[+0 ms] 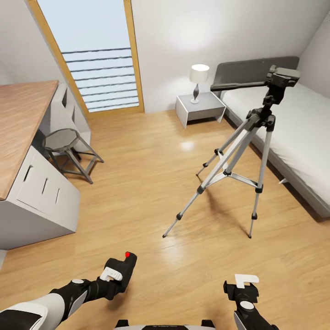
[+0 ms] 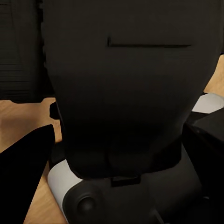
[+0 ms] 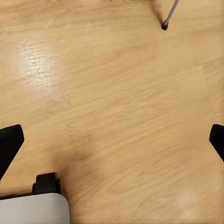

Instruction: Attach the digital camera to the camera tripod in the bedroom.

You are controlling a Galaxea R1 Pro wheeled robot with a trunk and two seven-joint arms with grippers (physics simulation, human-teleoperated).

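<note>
In the head view, the digital camera (image 1: 124,266), a small black body with a red button on top, sits low over the wood floor, and my left gripper (image 1: 118,274) is shut on it. Its dark body (image 2: 126,84) looms close in the left wrist view, between black fingers (image 2: 23,177). The camera tripod (image 1: 238,158) stands ahead and to the right on silver legs, its black head and pan handle in front of the bed. My right gripper (image 1: 245,280) is open and holds nothing. Between its wide-apart fingertips (image 3: 10,142) lies bare floor, and one tripod foot (image 3: 164,26) shows beyond.
A wooden-topped desk with white drawers (image 1: 27,137) and a grey stool (image 1: 66,144) stand at the left. The bed (image 1: 302,133) runs along the right wall, with a nightstand (image 1: 199,107) and lamp (image 1: 199,77) beside it. A glass door (image 1: 98,64) is at the back.
</note>
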